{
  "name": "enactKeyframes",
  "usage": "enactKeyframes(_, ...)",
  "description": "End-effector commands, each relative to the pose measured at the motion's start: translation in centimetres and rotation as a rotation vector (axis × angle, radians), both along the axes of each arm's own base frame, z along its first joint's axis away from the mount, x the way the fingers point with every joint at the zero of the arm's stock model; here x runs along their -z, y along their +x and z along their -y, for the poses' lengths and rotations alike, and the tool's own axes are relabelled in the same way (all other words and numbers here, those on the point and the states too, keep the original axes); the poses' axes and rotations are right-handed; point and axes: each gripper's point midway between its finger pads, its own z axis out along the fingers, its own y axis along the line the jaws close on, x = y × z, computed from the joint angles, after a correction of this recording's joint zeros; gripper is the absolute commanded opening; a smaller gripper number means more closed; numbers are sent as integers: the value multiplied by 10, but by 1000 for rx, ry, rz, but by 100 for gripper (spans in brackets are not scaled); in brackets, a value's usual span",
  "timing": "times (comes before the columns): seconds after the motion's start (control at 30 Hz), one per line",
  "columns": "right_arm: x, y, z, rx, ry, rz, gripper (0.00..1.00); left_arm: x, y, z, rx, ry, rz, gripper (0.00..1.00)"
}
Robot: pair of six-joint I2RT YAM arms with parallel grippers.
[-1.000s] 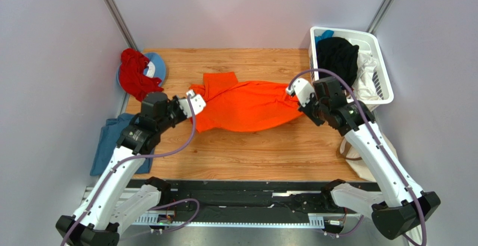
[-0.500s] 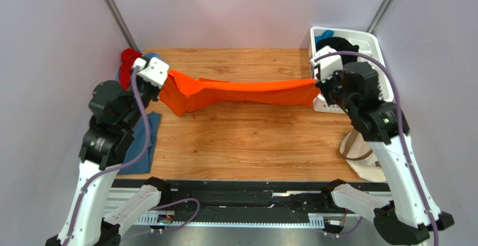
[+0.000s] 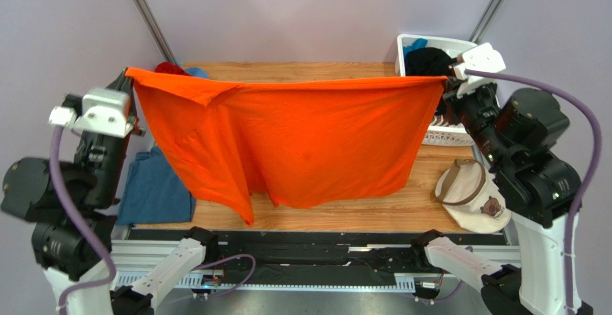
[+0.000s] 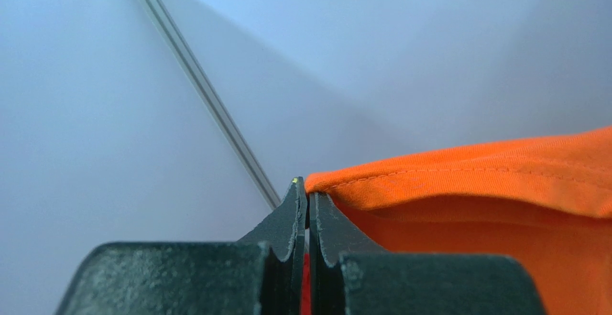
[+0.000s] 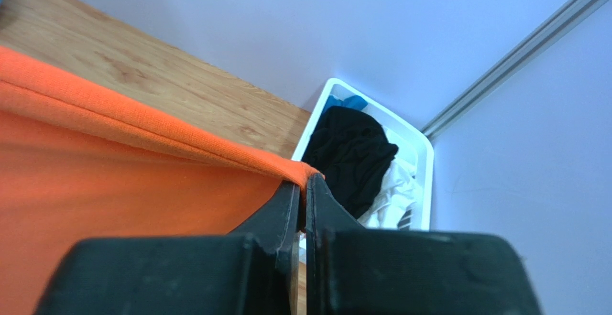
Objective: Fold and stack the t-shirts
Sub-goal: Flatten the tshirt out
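Orange shirt (image 3: 302, 143) hangs spread above table (image 3: 359, 213) | left pincer (image 4: 307, 193); right pincer (image 5: 302, 186): each clamped on a top corner | next: lower both evenly; top edge taut; lay flat

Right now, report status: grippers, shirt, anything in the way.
Left gripper and right gripper both shut on orange t-shirt corners. Shirt held up, spread wide above table. Beige cap lies near right edge, apart from the cloth.
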Motion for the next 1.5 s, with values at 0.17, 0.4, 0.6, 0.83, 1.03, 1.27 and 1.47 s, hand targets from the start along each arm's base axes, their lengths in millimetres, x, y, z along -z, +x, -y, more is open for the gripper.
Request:
enactKeyframes(0.17, -15, 106, 8, 199, -128, 45, 0, -7, 181, 16, -194, 113, -58, 0)
enactKeyframes(0.4, -40, 184, 28, 290, -151, 71, 0, -28, 283, -3, -230, 48, -96, 0)
enactKeyframes(0.6, -102, 191, 47, 367, -153, 233, 0, -78, 269, -12, -266, 10, 73, 0)
enactKeyframes(0.83, -111, 167, 51, 366, -139, 281, 0, -76, 237, -21, -278, 33, 74, 0)
enactKeyframes(1.03, -19, 166, 36, 272, -139, 82, 0, 15, 244, 0, -154, 73, -122, 0)
enactKeyframes(1.27, 212, 141, 5, 100, -127, -375, 0, 287, 230, 38, 49, 213, -574, 0)
enactKeyframes(1.47, 301, 99, 1, 26, -165, -577, 0, 402, 171, 59, 246, 371, -842, 0)
